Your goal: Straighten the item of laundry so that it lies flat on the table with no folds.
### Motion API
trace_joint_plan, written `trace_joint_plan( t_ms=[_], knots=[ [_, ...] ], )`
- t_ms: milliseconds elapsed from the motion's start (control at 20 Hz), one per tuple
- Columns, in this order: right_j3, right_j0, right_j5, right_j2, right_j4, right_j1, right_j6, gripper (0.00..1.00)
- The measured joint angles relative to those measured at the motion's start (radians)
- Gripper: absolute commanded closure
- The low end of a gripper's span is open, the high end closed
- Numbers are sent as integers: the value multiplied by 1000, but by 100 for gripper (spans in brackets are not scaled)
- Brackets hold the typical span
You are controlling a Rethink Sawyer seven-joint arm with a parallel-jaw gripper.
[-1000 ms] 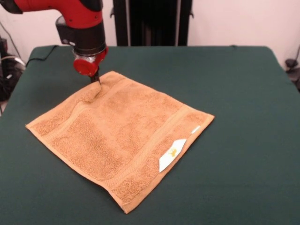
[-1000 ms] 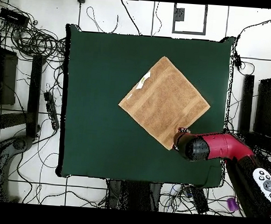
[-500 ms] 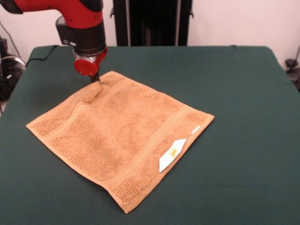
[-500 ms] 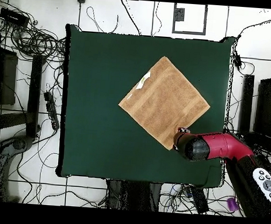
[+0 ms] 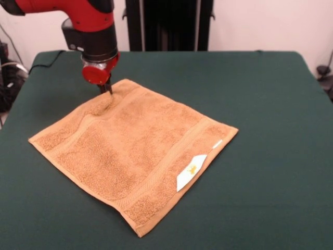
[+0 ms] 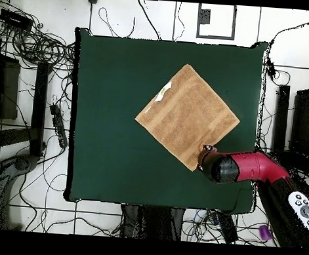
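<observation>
Pale wall (image 5: 260,23), dark stand (image 5: 169,23), perhaps tiled floor (image 6: 26,216) strewn with cables (image 6: 31,45).

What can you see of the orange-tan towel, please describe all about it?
The towel is a small square of orange-tan terry cloth with woven border bands and a white label at one edge. It lies spread out, almost flat, on the green table, set like a diamond against the table's edges. The gripper stands at one corner, its tips at the cloth; whether it pinches it cannot be told.
</observation>
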Motion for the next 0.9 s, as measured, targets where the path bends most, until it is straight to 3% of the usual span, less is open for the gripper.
trace_joint_plan(
  t_ms=[900],
  knots=[
    [6,64,-58,-89,65,-25,4,0]
  ],
)
